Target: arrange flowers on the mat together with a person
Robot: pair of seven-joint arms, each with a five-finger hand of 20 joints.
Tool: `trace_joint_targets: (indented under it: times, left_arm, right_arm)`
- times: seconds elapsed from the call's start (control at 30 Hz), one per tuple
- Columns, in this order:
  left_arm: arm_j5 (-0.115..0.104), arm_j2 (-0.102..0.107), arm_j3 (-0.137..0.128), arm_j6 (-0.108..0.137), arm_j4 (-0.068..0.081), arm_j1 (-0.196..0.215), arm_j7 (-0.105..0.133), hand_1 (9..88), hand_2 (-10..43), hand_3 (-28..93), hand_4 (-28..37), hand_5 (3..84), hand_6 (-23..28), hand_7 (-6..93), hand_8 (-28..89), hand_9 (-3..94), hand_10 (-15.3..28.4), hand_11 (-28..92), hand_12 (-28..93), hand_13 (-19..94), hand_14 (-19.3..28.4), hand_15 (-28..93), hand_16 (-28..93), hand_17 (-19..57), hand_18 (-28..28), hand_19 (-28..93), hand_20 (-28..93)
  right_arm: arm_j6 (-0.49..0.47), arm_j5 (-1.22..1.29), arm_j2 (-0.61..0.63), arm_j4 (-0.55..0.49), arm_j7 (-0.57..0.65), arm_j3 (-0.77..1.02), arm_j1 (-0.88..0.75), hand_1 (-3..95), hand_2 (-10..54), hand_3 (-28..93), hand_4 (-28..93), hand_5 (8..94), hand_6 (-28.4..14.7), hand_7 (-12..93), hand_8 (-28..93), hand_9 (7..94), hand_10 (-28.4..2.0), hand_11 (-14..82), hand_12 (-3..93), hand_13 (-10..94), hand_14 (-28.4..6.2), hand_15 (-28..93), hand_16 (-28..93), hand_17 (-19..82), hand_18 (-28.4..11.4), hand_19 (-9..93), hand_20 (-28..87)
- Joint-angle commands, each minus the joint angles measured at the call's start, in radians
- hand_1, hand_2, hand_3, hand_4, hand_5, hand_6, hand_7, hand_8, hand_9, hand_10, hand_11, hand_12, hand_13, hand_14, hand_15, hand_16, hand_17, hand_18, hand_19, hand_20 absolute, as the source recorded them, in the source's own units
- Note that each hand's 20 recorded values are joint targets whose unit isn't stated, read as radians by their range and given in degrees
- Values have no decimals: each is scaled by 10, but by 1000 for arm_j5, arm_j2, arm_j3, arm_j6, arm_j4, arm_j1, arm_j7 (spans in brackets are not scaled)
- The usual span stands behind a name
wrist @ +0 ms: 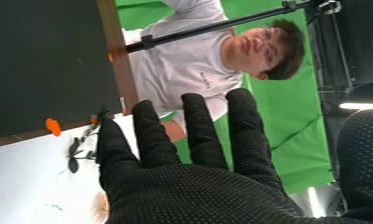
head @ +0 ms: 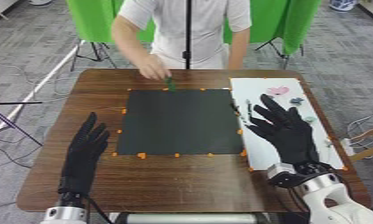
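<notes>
Head view: a brown wooden table (head: 174, 186) spreads before me, a large dark mat (head: 181, 122) at its middle and a narrower white sheet (head: 263, 153) along the mat's right side. My right hand (head: 293, 142) is above the sheet, palm facing left, its fingers straight and spread apart. My left hand (head: 81, 156) is at the left of the table, beside the mat, fingers straight and close to one another; whether it touches the wood I cannot tell. Across from me, a person's hand (head: 153, 68) pinches a green stem (head: 171, 84) at the mat's far edge, the stem's lower end over the mat. On the sheet, beyond my right fingers, lie a pink flower (head: 278, 90) and, just nearer me, a smaller blue-grey flower (head: 296, 101). Right wrist view: a dark leafy sprig (wrist: 73, 150) lies on the sheet near the mat, beside my spread fingers. Smallest are the bits of orange tape (head: 142, 155) around the mat's border.
</notes>
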Motion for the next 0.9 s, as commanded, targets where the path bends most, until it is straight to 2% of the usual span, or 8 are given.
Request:
trace_joint_targets:
  times: [0.03,0.17,0.33,0.4,0.43,0.47,0.9]
  left_arm:
    - [-5,-2,1,7,2,7,-1,191,60,738,-283,217,-12,96,-88,234,117,54,139,163,161,92,32,-162,193,358,32]
    - [-2,-1,-3,6,-3,9,-3,192,60,736,-283,217,-12,96,-87,234,117,54,139,163,161,92,32,-162,194,359,33]
    - [0,4,-8,10,-8,10,8,192,60,735,-283,218,-12,95,-87,234,117,54,138,164,161,92,31,-158,197,371,39]
    - [3,3,-14,4,-8,9,6,191,60,736,-283,218,-12,96,-87,235,118,55,138,164,161,93,32,-158,197,372,40]
    - [1,5,-12,11,-10,12,11,191,60,735,-283,218,-12,96,-87,235,118,55,138,164,161,93,32,-158,198,372,41]
    - [2,3,-14,8,-11,13,5,191,60,735,-283,218,-12,95,-88,235,118,55,138,165,162,94,32,-158,198,373,41]
    - [2,2,-14,9,-10,13,5,189,58,738,-283,218,-12,95,-87,236,118,54,137,166,162,97,31,-157,199,372,41]
  right_arm:
    - [21,-4,10,-6,-10,-12,6,68,123,669,-283,300,42,75,-86,295,-104,12,158,204,-193,-5,314,2,-209,131,125]
    - [30,-3,17,-6,-11,-18,10,66,122,673,-283,299,42,75,-86,295,-104,12,158,204,-194,-5,314,2,-209,132,125]
    - [39,-2,22,-6,-14,-24,13,67,122,671,-283,300,41,74,-86,296,-104,12,159,204,-194,-5,314,2,-209,131,125]
    - [42,-2,24,-7,-17,-26,12,67,122,671,-283,300,41,74,-86,296,-104,12,159,204,-193,-5,314,3,-209,131,124]
    - [36,-3,21,-5,-14,-24,15,66,122,672,-283,300,42,74,-86,296,-104,12,158,204,-193,-5,314,2,-209,131,124]
    - [36,-2,20,-7,-13,-21,9,66,122,672,-283,300,42,74,-86,296,-104,12,158,204,-193,-5,314,2,-209,131,125]
    - [37,-3,19,-7,-18,-20,4,66,122,673,-283,300,42,75,-86,295,-104,12,159,205,-194,-5,314,2,-209,132,124]
